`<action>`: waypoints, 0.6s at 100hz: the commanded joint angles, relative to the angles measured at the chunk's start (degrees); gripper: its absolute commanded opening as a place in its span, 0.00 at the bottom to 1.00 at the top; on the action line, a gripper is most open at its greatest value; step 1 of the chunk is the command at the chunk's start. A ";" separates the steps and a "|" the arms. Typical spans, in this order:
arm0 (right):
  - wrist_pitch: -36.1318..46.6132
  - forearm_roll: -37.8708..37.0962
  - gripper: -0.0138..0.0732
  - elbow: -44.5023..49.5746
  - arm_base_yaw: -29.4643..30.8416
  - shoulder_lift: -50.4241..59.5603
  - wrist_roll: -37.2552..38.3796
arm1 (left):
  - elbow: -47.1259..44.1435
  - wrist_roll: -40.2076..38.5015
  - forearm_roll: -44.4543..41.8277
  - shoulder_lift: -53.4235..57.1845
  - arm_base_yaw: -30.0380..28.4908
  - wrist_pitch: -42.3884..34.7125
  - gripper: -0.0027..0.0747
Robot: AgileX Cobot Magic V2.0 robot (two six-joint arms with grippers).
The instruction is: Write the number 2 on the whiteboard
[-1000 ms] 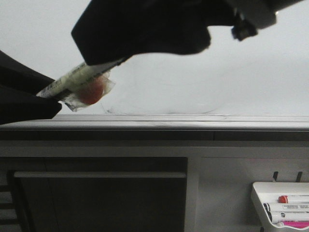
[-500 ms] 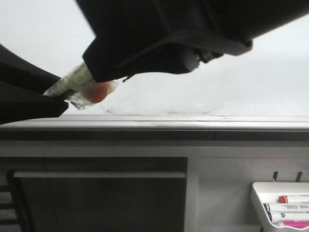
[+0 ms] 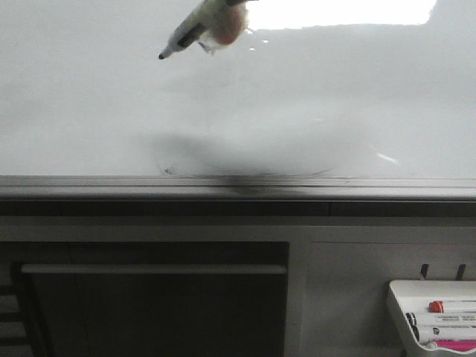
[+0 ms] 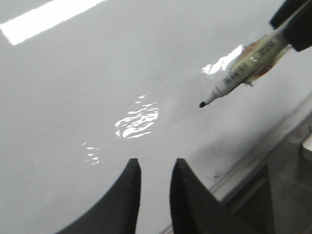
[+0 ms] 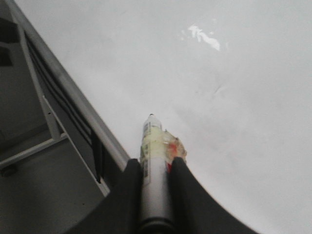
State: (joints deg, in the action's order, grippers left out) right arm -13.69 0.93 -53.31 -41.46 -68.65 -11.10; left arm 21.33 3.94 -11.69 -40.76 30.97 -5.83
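Note:
The whiteboard (image 3: 335,97) fills the upper half of the front view, glossy, with glare at the top and faint smudges near its grey ledge (image 3: 297,186). No black number 2 shows on it. A white marker (image 3: 195,27) with a bare black tip and an orange taped lump hangs near the board's top, tip pointing down-left, just off the surface. My right gripper (image 5: 153,163) is shut on this marker (image 5: 152,146). My left gripper (image 4: 155,165) is open and empty over the whiteboard (image 4: 97,73), apart from the marker (image 4: 243,68).
A small white tray (image 3: 398,297) with several markers (image 3: 454,306) hangs at the lower right below the ledge. A dark recessed panel (image 3: 149,305) lies under the ledge at the left. The ledge also shows in the right wrist view (image 5: 73,92).
The dark arms that filled the front view have left it. The marker has gone from low left by the ledge up to the board's top, away from the left gripper.

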 commanded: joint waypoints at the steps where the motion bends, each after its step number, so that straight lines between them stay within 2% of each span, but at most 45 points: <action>1: 2.08 -0.93 0.08 -4.21 1.50 -0.66 -0.35 | 2.02 -0.64 5.00 0.43 -2.86 -4.59 0.01; 30: 0.78 -2.65 0.08 -10.32 5.14 -8.25 -0.35 | 2.02 -0.64 5.31 0.43 -4.73 -7.17 0.01; 46: -0.51 -3.43 0.08 -12.10 7.51 -7.99 -0.35 | 2.02 -0.64 5.31 0.43 -4.73 -7.85 0.01; 60: -7.08 -3.93 0.10 -11.97 9.52 -5.92 -0.35 | 2.02 -0.64 5.31 0.43 -4.73 -7.85 0.01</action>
State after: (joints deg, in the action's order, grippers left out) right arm -19.77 -0.78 -63.49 -33.77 -77.23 -11.10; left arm 21.33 3.94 -7.01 -40.65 26.41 -8.58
